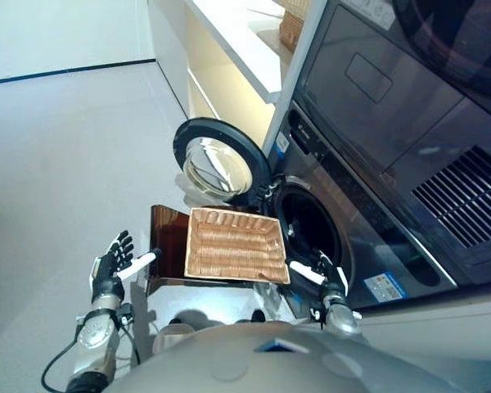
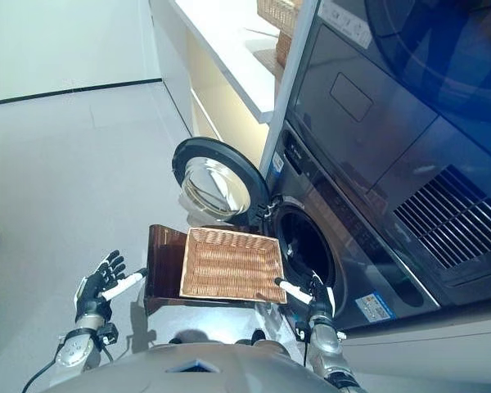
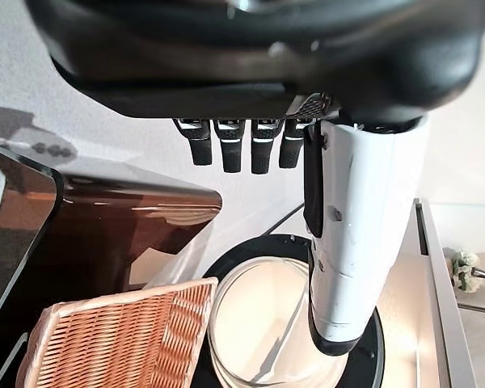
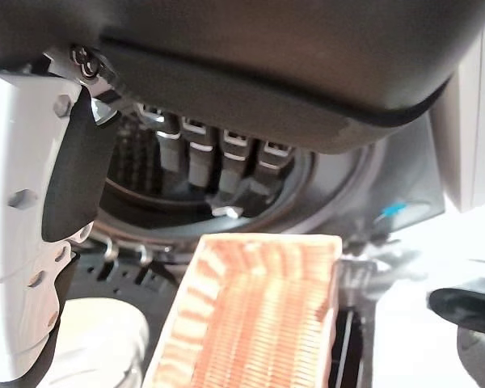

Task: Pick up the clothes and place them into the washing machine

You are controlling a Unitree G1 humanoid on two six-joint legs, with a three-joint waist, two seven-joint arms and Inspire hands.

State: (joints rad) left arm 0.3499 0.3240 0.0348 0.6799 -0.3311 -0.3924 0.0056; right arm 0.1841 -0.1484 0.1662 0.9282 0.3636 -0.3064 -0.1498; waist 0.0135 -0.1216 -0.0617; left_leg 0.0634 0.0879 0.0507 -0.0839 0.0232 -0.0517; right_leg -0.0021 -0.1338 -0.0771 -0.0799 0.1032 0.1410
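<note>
The wicker basket (image 1: 236, 246) sat on a dark brown stand (image 1: 165, 237) directly in front of the washing machine (image 1: 368, 188), its far right corner just beside the drum opening (image 1: 311, 225), a placement that probably kept the transfer from basket to drum short. The round door (image 1: 221, 160) was swung fully open to the left, beyond the basket's far edge, leaving the mouth of the drum unobstructed. The left hand (image 1: 110, 260) hung over the floor to the left of the stand, fingers straight and spread with the white-covered thumb pointing toward the basket, holding nothing. The right hand (image 1: 326, 274) was near the right edge of the basket, low in front of the drum opening; its own wrist view showed its fingers (image 4: 226, 158) only loosely bent, hanging toward the drum with the thumb apart, and nothing between them. As for the clothes, none were visible: the basket's woven floor showed bare and ribbed from rim to rim in both eye views, and neither hand carried cloth. The drum's interior was dark, so whether any garment lay inside it could not be told. Judging from the bare basket and both hands free, the loading seemed either finished or without anything left to pick up.
</note>
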